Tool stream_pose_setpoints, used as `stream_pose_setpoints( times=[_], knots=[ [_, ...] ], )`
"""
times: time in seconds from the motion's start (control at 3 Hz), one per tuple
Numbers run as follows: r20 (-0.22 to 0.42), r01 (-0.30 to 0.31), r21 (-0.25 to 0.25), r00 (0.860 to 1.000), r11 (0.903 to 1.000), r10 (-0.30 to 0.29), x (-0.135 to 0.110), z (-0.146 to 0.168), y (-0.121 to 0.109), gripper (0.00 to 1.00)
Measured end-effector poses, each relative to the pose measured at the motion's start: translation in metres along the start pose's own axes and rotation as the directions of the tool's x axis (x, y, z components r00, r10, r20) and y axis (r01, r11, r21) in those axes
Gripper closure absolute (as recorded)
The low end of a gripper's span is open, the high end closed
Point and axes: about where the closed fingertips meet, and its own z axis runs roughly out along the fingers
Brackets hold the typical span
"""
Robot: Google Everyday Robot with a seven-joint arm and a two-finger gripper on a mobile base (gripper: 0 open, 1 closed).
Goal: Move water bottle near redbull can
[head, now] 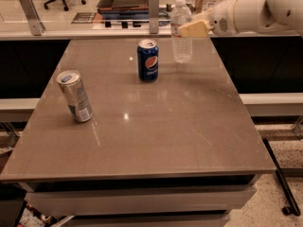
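View: camera view, the only one; everything below is read from it.
Tool: the tool (187,30) sits at the far right of the tabletop (156,126), reaching in from the right edge of the picture on a white arm (246,13).
Tool state: it meets the upper body of the water bottle, and it is clamped on it.
Water bottle: the water bottle (182,46) is upright right at the tool's tip, touching it, its base just off the tabletop.
Redbull can: the redbull can (75,96) is well apart from the tool, across the tabletop toward the camera and the picture's left, and it stands upright.
Pepsi can: the Pepsi can (148,60) is near the tool, just beside the bottle on the side toward the redbull can.
Done: by my reading, the reach to the bottle is made, the bottle is gripped and the lift has begun.
Left: carrying the bottle past the Pepsi can, and setting it down beside the redbull can.
Hidden: the side of the bottle behind the tool.
Cut off: most of the arm and the whole base lie outside the picture.
Hard to make out: how much water the bottle holds.
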Motion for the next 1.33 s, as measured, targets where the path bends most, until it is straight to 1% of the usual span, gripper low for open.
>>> stream_pose_setpoints(
  times=[0.33,0.67,1.0,1.33],
  knots=[
    [-0.024,-0.015,-0.008,1.000,0.9999,0.015,-0.016,-0.032,-0.006,1.00],
    [-0.013,-0.023,-0.044,1.000,0.9988,0.022,-0.029,-0.064,0.011,1.00],
    [0.020,-0.018,-0.075,1.000,0.9970,0.020,-0.044,-0.092,0.045,1.00],
    [0.047,-0.035,-0.117,0.998,0.9925,0.040,-0.044,-0.108,0.098,1.00]
  ],
)
